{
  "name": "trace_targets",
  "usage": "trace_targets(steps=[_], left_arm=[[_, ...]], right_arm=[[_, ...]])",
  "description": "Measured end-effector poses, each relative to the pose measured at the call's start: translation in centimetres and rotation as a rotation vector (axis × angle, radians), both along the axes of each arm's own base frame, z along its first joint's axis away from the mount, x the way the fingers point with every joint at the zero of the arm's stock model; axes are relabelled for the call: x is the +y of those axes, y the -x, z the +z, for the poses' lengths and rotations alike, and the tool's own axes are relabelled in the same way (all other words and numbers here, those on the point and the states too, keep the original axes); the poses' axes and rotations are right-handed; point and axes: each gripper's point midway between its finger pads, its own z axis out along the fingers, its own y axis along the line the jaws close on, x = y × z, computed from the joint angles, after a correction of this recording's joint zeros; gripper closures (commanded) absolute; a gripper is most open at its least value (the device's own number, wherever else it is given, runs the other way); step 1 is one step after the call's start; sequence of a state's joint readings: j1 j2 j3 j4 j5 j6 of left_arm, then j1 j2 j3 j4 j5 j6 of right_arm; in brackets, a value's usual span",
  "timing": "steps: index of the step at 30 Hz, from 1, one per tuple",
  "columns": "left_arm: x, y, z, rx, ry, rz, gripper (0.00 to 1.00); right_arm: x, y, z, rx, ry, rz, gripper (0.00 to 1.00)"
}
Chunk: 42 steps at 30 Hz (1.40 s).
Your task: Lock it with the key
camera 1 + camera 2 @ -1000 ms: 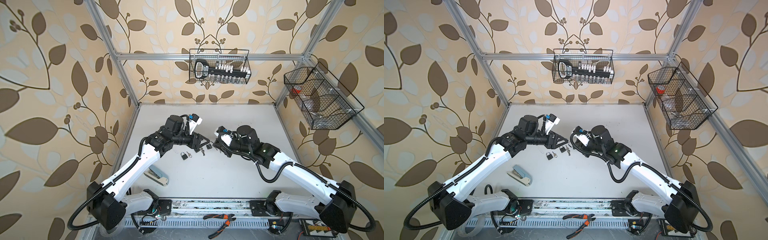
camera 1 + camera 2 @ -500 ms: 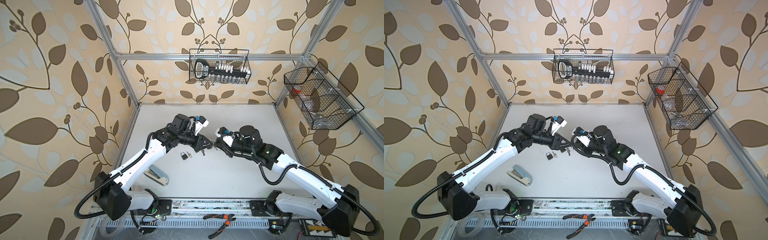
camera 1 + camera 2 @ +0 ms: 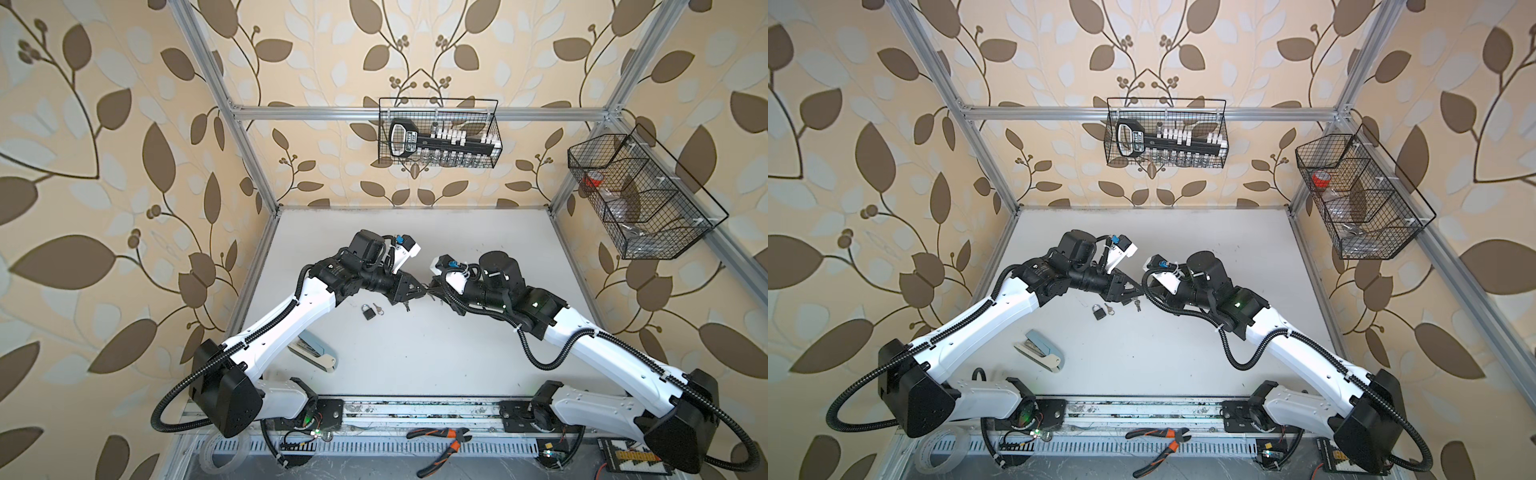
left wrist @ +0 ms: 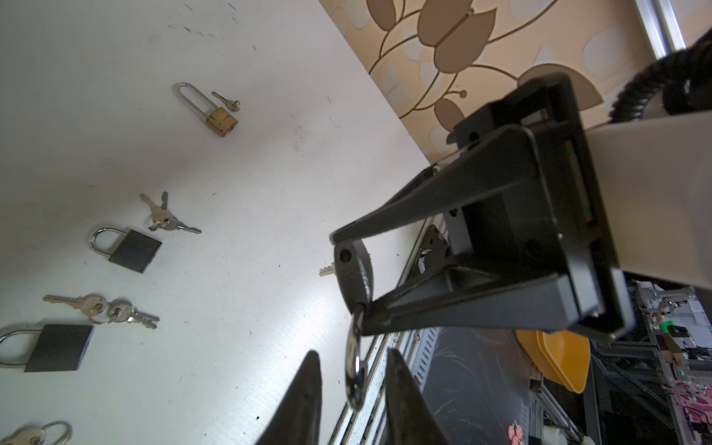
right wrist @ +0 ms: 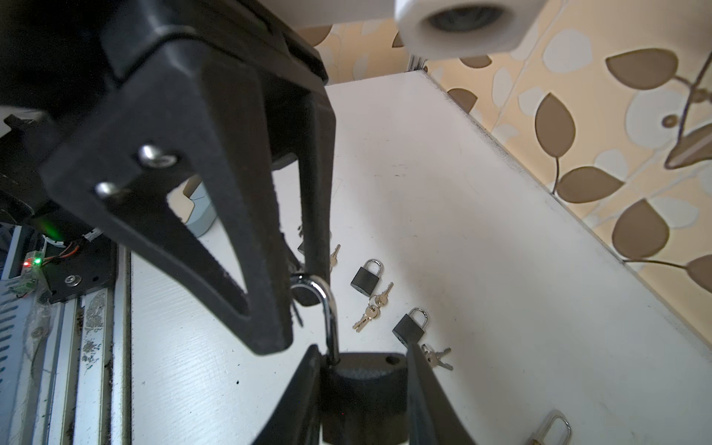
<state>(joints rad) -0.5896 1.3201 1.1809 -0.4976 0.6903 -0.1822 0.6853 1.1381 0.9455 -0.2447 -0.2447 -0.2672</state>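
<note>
My right gripper (image 5: 362, 370) is shut on the body of a black padlock (image 5: 362, 389) and holds it above the table. Its silver shackle (image 5: 329, 316) stands swung open. In the left wrist view the shackle (image 4: 352, 366) hangs between my left gripper's (image 4: 352, 385) fingers, which stand a little apart on either side of it. Both grippers meet tip to tip at mid-table in both top views, left gripper (image 3: 422, 291), right gripper (image 3: 432, 286). A key blade (image 4: 326, 271) pokes out from behind the padlock body; I cannot tell whether it sits in the lock.
Other black padlocks (image 4: 135, 250) with key bunches (image 4: 165, 219) and a brass long-shackle padlock (image 4: 221, 117) lie on the white table. A small padlock (image 3: 368, 311) and a stapler (image 3: 318, 353) lie left of centre. Wire baskets (image 3: 438, 133) hang on the walls.
My left arm has reached right to meet the right gripper, and its fingers have narrowed around the shackle. The right gripper has kept its hold on the padlock.
</note>
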Motion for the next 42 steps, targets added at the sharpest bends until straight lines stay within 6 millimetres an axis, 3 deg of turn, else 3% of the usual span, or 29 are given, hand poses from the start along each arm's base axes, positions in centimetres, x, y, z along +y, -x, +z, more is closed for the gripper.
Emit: trace_targets(steps=[21, 31, 36, 42], left_arm=[[0.05, -0.33, 0.01, -0.006, -0.004, 0.017, 0.86], [0.02, -0.28, 0.04, -0.003, -0.001, 0.015, 0.83], [-0.05, -0.26, 0.17, -0.006, 0.004, 0.011, 0.86], [-0.16, -0.15, 0.43, -0.007, 0.013, 0.002, 0.98]], right_arm=[[0.7, 0.61, -0.6, 0.013, 0.013, 0.033, 1.0], [0.56, 0.56, -0.42, 0.006, 0.011, 0.025, 1.0], [0.42, 0.53, -0.15, -0.002, 0.009, 0.018, 1.0], [0.41, 0.44, -0.09, -0.006, 0.007, 0.015, 1.0]])
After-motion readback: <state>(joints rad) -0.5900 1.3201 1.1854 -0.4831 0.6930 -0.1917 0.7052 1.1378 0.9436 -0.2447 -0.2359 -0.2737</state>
